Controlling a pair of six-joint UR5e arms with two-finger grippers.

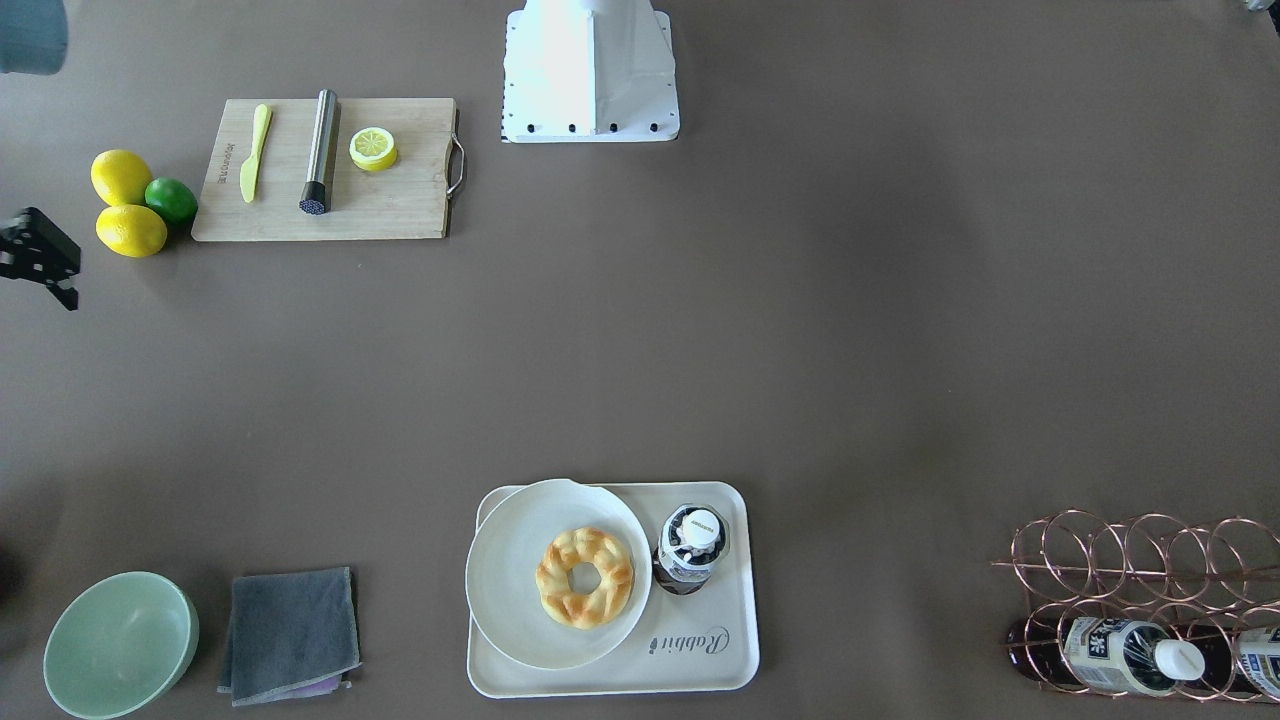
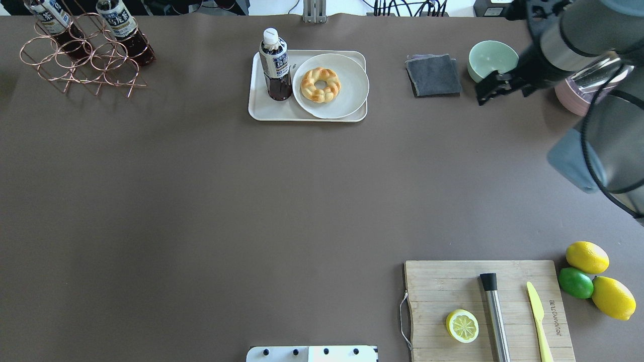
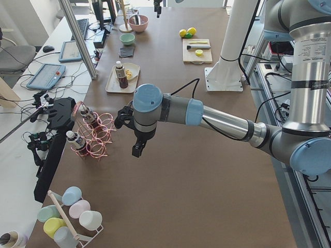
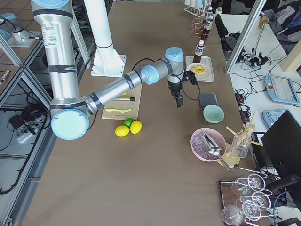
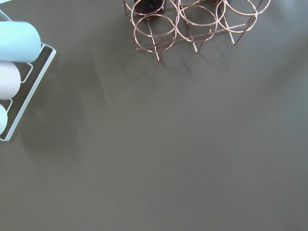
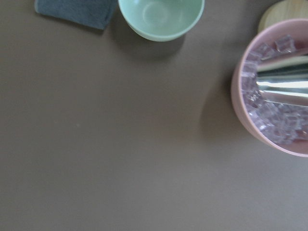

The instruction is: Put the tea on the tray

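Observation:
The tea (image 1: 690, 550) stands upright on the cream tray (image 1: 720, 660), next to a white plate (image 1: 510, 590) that holds a ring-shaped pastry; it also shows in the overhead view (image 2: 275, 65). No gripper touches it. My left gripper (image 3: 137, 150) shows only in the exterior left view, hanging over bare table beside the copper wire rack (image 3: 95, 137); I cannot tell whether it is open or shut. My right gripper (image 2: 484, 92) hovers near the green bowl (image 2: 492, 59), its jaws apart and empty.
The wire rack (image 2: 75, 55) holds two look-alike bottles. A grey cloth (image 2: 432, 75) lies beside the green bowl. A pink bowl of ice (image 6: 279, 96) stands to the right. A wooden cutting board (image 2: 453, 286) carries a lemon half, a muddler and a knife, with lemons and a lime (image 2: 576, 282) beside it.

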